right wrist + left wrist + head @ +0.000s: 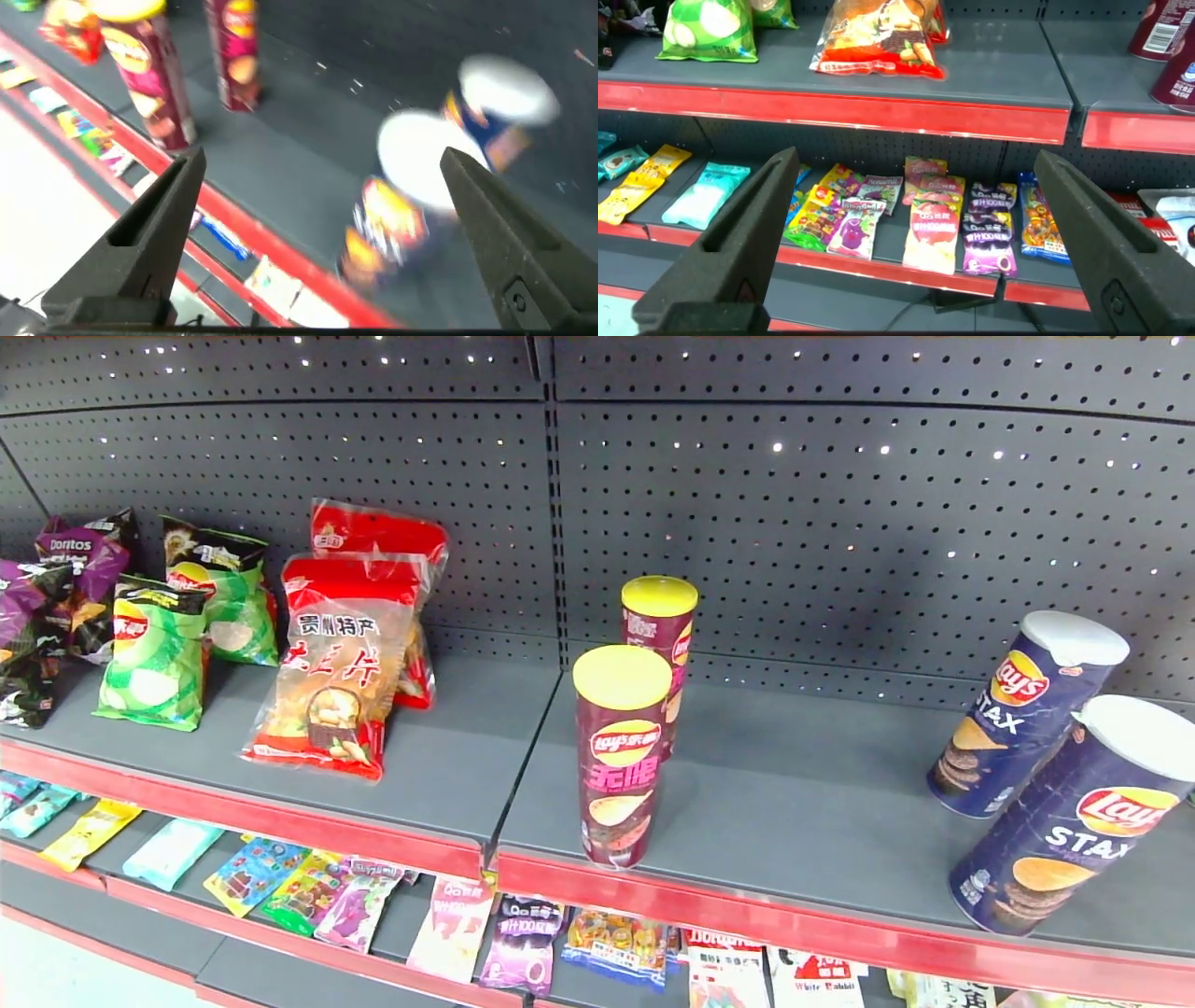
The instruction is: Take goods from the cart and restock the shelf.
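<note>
Two maroon chip cans with yellow lids [621,756] [658,635] stand upright mid-shelf on the grey shelf [794,803]. Two dark blue cans with white lids [1027,714] [1074,817] lean at the right end. My right gripper [322,154] hovers open and empty in front of the shelf, with the nearer blue can [402,205] beyond its fingers and the maroon cans [149,75] off to one side. My left gripper [915,154] is open and empty, lower down, facing the lower shelf of candy packets [934,224].
Red snack bags [336,663], green chip bags [154,653] and purple bags [56,597] fill the shelf's left half. A red price rail [747,910] runs along the front edge. Bare shelf lies between the maroon and blue cans.
</note>
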Motion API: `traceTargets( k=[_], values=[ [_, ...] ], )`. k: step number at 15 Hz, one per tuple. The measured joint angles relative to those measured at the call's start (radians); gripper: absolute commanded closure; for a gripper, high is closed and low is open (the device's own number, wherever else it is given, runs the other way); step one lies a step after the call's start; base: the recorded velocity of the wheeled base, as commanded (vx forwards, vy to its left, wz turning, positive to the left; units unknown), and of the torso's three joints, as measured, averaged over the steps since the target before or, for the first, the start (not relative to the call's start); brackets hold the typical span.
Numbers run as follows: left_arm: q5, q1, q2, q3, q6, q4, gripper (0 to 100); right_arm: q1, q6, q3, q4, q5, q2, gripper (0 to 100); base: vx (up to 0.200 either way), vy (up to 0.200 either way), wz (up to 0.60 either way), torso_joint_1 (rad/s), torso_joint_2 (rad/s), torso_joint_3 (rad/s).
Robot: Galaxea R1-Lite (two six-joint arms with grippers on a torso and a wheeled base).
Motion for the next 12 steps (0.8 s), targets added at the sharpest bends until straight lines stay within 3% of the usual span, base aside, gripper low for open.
traceTargets(
  k=[3,9,12],
  values=[
    [0.000,0.000,0.000,0.000,0.000,0.000,0,-0.068,0.054,0.084,0.071,-0.037,-0.169,0,0.000,0.000,0.00,0.000,0.00,0.000],
    [0.000,0.000,0.000,0.000,0.000,0.000,0,-0.118,0.083,0.397,0.040,-0.146,-0.491,0,0.000,0.000,0.00,0.000,0.00,0.000],
    [0.000,0.000,0.000,0.000,0.000,0.000,0,-0.121,0.089,0.565,-0.081,-0.250,-0.575,0,0.000,0.000,0.00,0.000,0.00,0.000]
  ],
)
